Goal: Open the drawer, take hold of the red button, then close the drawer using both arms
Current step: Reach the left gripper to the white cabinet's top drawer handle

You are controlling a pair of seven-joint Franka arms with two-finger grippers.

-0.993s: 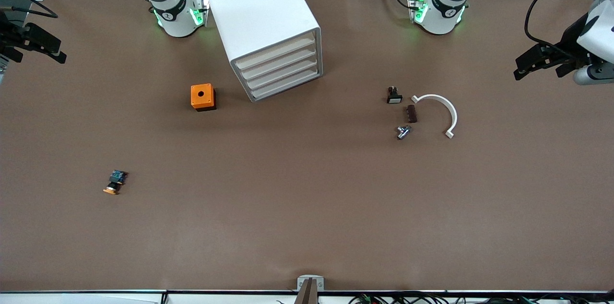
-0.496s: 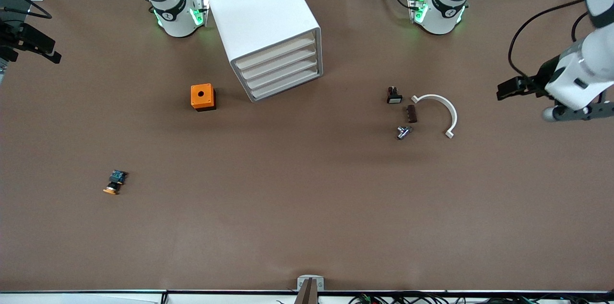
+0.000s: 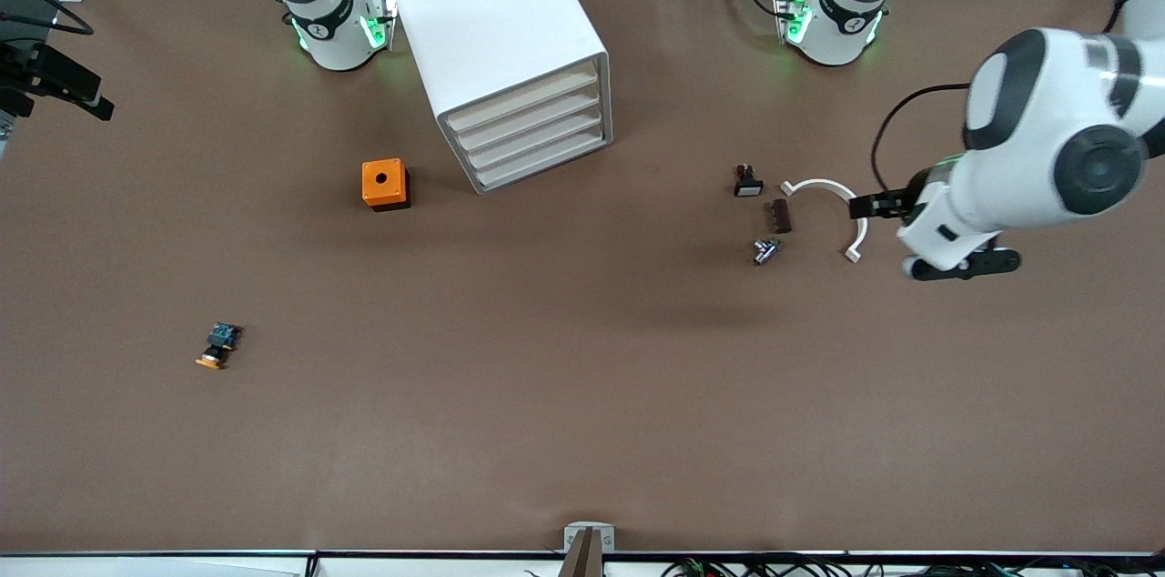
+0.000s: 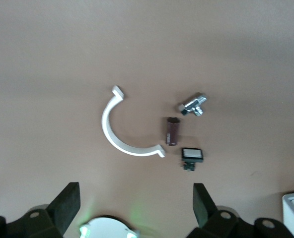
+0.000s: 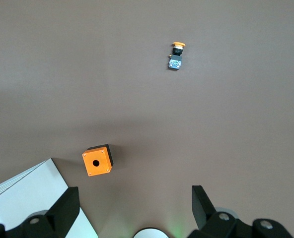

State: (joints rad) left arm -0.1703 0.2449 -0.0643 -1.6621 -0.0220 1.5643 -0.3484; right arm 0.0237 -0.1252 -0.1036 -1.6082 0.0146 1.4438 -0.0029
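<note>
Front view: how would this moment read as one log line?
left gripper: open, over white curved piece | right gripper: open, waiting | drawer unit: drawers shut | button: on the table

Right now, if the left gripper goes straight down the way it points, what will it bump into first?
Probably the white curved clip: the left gripper, fingers open, hangs over it. How high up it is, I can't tell.

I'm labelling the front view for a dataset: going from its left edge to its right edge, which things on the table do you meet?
Orange-capped button → orange box with a hole → white drawer cabinet → small black switch → white curved bracket.
</note>
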